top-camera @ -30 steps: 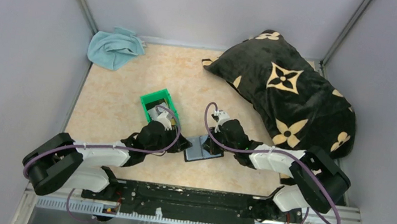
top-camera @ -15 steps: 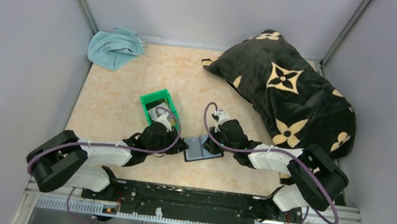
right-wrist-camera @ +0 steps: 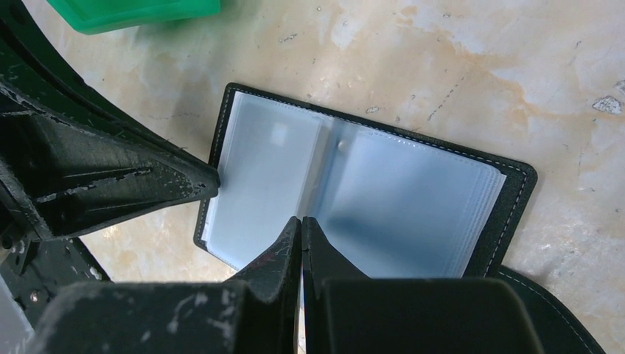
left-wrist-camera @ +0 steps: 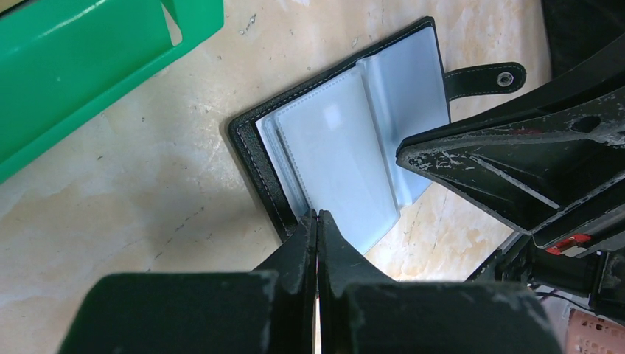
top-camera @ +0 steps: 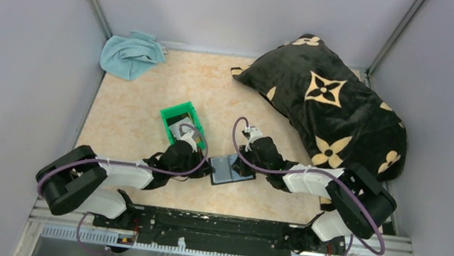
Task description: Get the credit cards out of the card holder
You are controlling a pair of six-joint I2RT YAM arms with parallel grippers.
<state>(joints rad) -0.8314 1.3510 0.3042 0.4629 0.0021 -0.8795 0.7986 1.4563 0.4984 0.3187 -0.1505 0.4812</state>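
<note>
The card holder (top-camera: 232,170) lies open on the table, black with pale grey-blue sleeves (left-wrist-camera: 346,158) (right-wrist-camera: 368,199). My left gripper (top-camera: 211,166) (left-wrist-camera: 317,214) is shut, its tips touching the holder's left edge with nothing visible between them. My right gripper (top-camera: 239,163) (right-wrist-camera: 301,219) is shut too, tips resting on the holder's middle fold. I cannot make out any credit cards in the sleeves. Small flat pale and dark pieces, likely credit cards (top-camera: 178,125), lie in the green bin (top-camera: 172,113), partly hidden by my left wrist.
The green bin (left-wrist-camera: 74,59) (right-wrist-camera: 133,11) stands just left of and behind the holder. A black pillow with tan flowers (top-camera: 331,108) fills the back right. A blue cloth (top-camera: 130,54) lies in the back left corner. Grey walls enclose the table.
My left gripper's jaws have closed and its arm has pushed slightly right toward the holder's edge. The right gripper and the holder have stayed put.
</note>
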